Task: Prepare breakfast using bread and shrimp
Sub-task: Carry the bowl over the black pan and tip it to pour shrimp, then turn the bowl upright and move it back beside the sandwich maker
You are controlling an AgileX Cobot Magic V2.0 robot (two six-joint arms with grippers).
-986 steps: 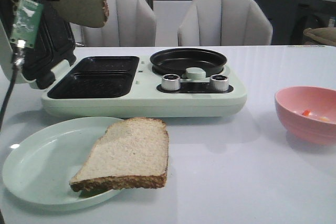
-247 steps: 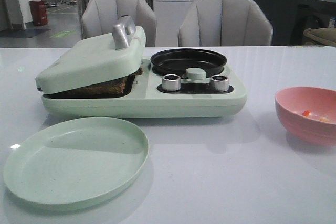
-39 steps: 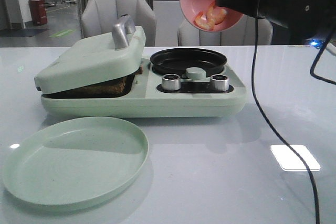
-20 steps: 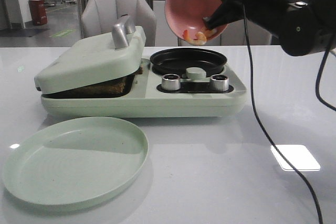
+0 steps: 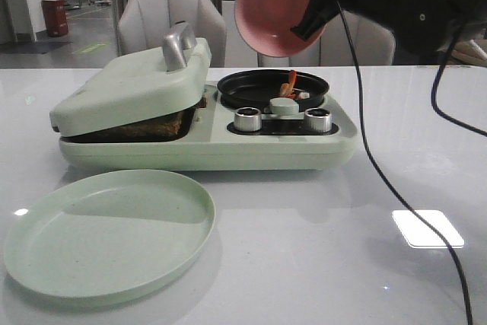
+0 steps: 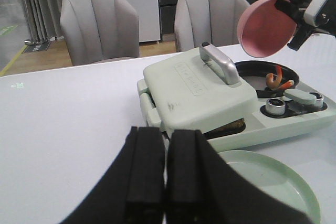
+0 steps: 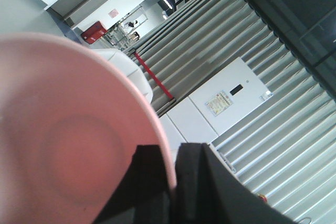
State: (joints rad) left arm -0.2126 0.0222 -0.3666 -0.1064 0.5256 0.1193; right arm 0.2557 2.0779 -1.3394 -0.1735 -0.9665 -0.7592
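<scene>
pink bowl [image 5: 268, 14] held tipped on edge above round black pan [image 5: 272, 87] by right gripper [image 5: 310, 19] | shrimp [image 5: 290, 85] seen in pan | bread [image 5: 152, 124] pressed under closed lid [image 5: 133, 85] | green plate [image 5: 106, 230] set in front

The brown-crusted bread [image 5: 156, 123] shows only as a dark edge under the pale green hinged lid [image 5: 129, 85]. The small orange-pink shrimp [image 5: 290, 85] blur together, their number unclear.

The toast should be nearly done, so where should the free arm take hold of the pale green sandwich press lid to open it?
Grip the silver metal handle atop the pale green lid, coming from above with the left end effector. It arches clear of the sloping lid, leaving a gap for a finger underneath.
</scene>
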